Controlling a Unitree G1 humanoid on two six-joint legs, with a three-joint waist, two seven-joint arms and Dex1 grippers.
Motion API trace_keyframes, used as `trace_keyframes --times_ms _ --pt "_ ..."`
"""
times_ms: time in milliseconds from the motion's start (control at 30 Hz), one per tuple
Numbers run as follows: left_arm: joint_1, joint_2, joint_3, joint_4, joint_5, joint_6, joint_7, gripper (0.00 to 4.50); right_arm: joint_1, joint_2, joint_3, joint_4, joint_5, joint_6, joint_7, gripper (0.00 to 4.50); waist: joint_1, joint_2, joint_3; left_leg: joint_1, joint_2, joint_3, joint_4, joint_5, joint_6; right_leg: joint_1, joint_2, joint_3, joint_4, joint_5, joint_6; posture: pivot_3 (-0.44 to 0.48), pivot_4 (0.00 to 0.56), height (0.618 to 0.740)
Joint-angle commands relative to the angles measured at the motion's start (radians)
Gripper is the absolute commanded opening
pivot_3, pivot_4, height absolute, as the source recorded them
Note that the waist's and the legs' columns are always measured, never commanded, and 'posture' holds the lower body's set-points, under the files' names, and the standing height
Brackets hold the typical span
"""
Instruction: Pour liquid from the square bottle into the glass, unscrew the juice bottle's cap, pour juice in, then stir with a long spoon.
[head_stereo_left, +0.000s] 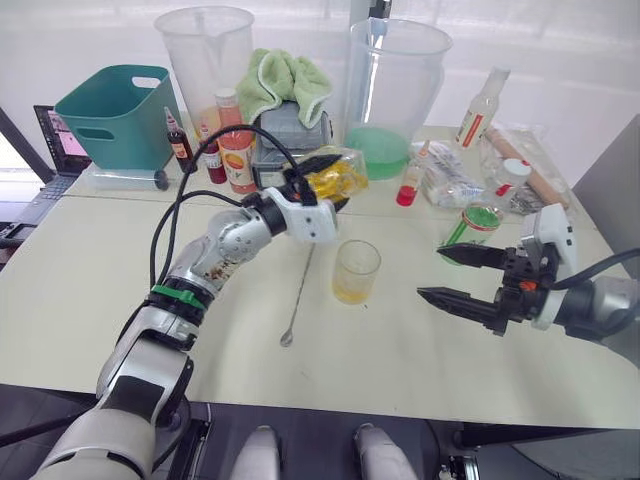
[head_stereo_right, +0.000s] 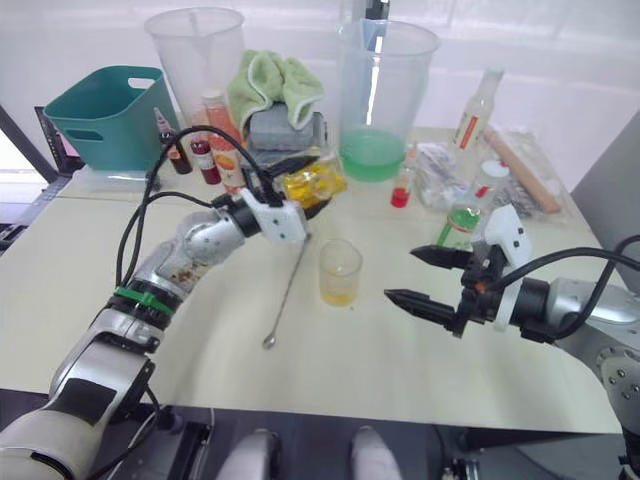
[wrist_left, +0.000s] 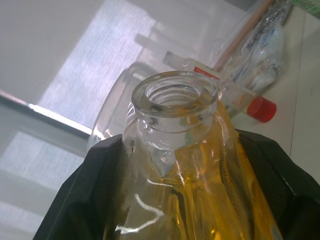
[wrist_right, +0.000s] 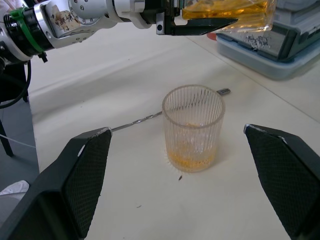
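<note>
My left gripper (head_stereo_left: 322, 186) is shut on the square bottle (head_stereo_left: 342, 179), holding it tilted in the air behind and left of the glass (head_stereo_left: 357, 271). The bottle's neck (wrist_left: 175, 97) is open, with yellow liquid inside. A thin layer of yellow liquid lies in the ribbed glass (wrist_right: 193, 127). The long spoon (head_stereo_left: 298, 295) lies flat on the table just left of the glass. The juice bottle (head_stereo_left: 481, 220) with its white cap (head_stereo_left: 513, 171) stands to the right, behind my right gripper (head_stereo_left: 432, 273). That gripper is open and empty, its fingers (wrist_right: 85, 175) pointing at the glass from the right.
Two big clear pitchers (head_stereo_left: 205, 55) (head_stereo_left: 396, 85) stand at the back, one holding green liquid. A teal basket (head_stereo_left: 118, 115), an orange-pink bottle (head_stereo_left: 236, 145), small dark red bottles (head_stereo_left: 180, 140), a green towel (head_stereo_left: 285, 80) on a grey box and plastic bags (head_stereo_left: 460, 175) crowd the far side.
</note>
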Motion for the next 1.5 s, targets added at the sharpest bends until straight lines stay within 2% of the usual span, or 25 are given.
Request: trace_keyframes --times_ms 33,133,233,567,833,1133,1200,1267,1500 --pt "-0.015 -0.013 0.135 -0.147 -0.184 0.177 -0.053 2.82 -0.052 0.009 -0.001 0.011 0.015 -0.028 0.023 4.5 -0.003 0.0 0.0 0.0 0.0 0.0 0.0 0.0 0.0 0.0 0.0 0.0 0.0 0.0 0.0 0.0 0.15 0.728" --pt "0.008 -0.02 0.225 -0.211 -0.3 0.362 -0.076 2.82 -0.092 0.016 0.023 0.031 0.011 -0.027 0.049 4.5 -0.008 0.0 0.0 -0.001 0.0 -0.001 0.0 0.0 0.0 0.0 0.0 0.0 0.0 0.0 0.0 0.0 0.15 0.728" --pt "0.024 -0.014 0.302 -0.245 -0.363 0.519 -0.053 2.82 -0.126 0.021 0.05 0.054 -0.004 -0.027 0.067 4.5 -0.012 0.0 0.0 0.0 0.0 -0.001 0.0 0.0 0.0 0.0 0.0 -0.001 0.0 0.0 0.0 0.0 0.15 0.728" --pt "0.074 0.004 0.485 -0.295 -0.431 0.833 0.083 2.82 -0.167 0.04 0.097 0.092 -0.041 -0.039 0.114 4.5 -0.012 0.0 0.0 0.0 0.0 -0.001 0.0 0.0 0.0 0.0 0.0 -0.001 0.0 0.0 0.0 0.0 0.15 0.728" --pt "0.129 -0.014 0.532 -0.242 -0.467 0.852 0.083 2.82 -0.163 0.04 0.104 0.092 -0.06 -0.044 0.122 4.5 -0.006 0.0 0.0 -0.001 0.0 -0.002 0.0 0.0 0.0 0.0 0.0 -0.001 -0.001 0.0 0.0 0.0 0.15 0.728" --pt "0.134 -0.004 0.517 -0.209 -0.444 0.863 0.102 2.82 -0.151 0.04 0.095 0.084 -0.063 -0.042 0.116 4.5 -0.011 0.0 0.0 0.0 0.0 -0.002 0.0 0.0 0.0 0.0 0.0 -0.001 -0.001 0.0 0.0 0.0 0.15 0.728" --pt "0.132 -0.003 0.52 -0.21 -0.447 0.858 0.103 3.86 -0.152 0.04 0.097 0.086 -0.065 -0.042 0.116 4.5 -0.011 0.0 0.0 0.0 0.0 -0.002 0.0 0.0 0.0 0.0 0.0 -0.001 0.0 0.0 0.0 0.0 0.15 0.728" --pt "0.129 0.0 0.517 -0.222 -0.447 0.844 0.096 4.44 -0.153 0.04 0.097 0.087 -0.067 -0.042 0.116 4.5 -0.011 0.0 0.0 0.0 0.0 -0.002 0.0 0.0 0.0 0.001 0.0 -0.001 0.0 0.0 0.0 0.0 0.15 0.728" --pt "0.085 0.002 0.52 -0.303 -0.455 0.765 0.101 4.48 -0.162 0.038 0.099 0.082 -0.061 -0.03 0.11 4.5 -0.01 0.0 0.0 0.001 0.0 -0.002 0.0 0.0 0.0 0.001 0.0 -0.001 0.0 0.0 0.0 0.0 0.15 0.728"
